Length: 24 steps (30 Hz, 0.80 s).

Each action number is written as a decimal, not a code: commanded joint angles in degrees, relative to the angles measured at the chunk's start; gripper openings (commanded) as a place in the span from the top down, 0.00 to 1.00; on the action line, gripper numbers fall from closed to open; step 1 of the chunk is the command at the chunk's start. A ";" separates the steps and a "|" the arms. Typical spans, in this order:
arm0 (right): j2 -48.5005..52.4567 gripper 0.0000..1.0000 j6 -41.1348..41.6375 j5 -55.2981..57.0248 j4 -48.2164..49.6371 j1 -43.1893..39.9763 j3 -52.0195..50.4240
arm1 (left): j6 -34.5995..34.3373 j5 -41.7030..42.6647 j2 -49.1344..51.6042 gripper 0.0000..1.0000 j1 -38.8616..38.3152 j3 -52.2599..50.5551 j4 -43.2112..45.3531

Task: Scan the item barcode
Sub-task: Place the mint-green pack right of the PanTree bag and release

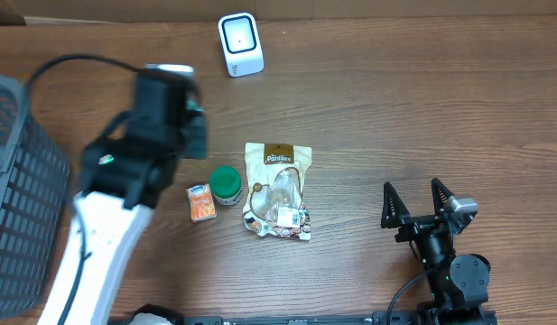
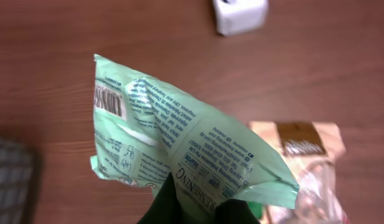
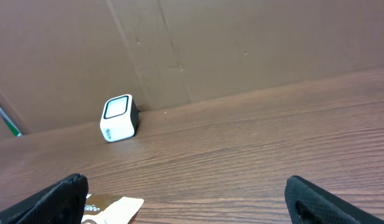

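Note:
In the left wrist view a pale green printed packet (image 2: 179, 137) is pinched at its lower edge by my left gripper (image 2: 201, 199), which is shut on it above the table. The packet's barcode (image 2: 108, 99) shows at its upper left corner. The white scanner (image 2: 240, 14) stands beyond the packet at the table's far side. From overhead the scanner (image 1: 240, 43) is at the back centre and my left arm (image 1: 156, 117) hovers to its front left, hiding the packet. My right gripper (image 1: 429, 206) rests open at the front right, nothing between its fingers (image 3: 55, 199).
A beige snack pouch (image 1: 278, 191), a green-lidded jar (image 1: 227, 184) and a small orange box (image 1: 201, 202) lie mid-table. A dark mesh basket (image 1: 21, 199) stands at the left edge. A brown cardboard wall (image 3: 210, 43) backs the table behind the scanner (image 3: 119, 118).

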 commanded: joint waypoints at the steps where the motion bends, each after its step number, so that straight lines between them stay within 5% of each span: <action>1: -0.61 0.00 0.11 0.04 0.35 -0.20 -0.61 | -1.27 0.09 5.18 0.96 -6.25 1.53 0.61; 11: -0.61 0.00 0.11 0.04 0.35 -0.20 -0.61 | -0.96 16.79 21.05 0.96 -18.82 1.53 10.16; 24: -0.61 0.00 0.11 0.07 0.35 -0.20 -0.59 | -0.55 17.59 29.81 0.96 -27.02 1.53 13.68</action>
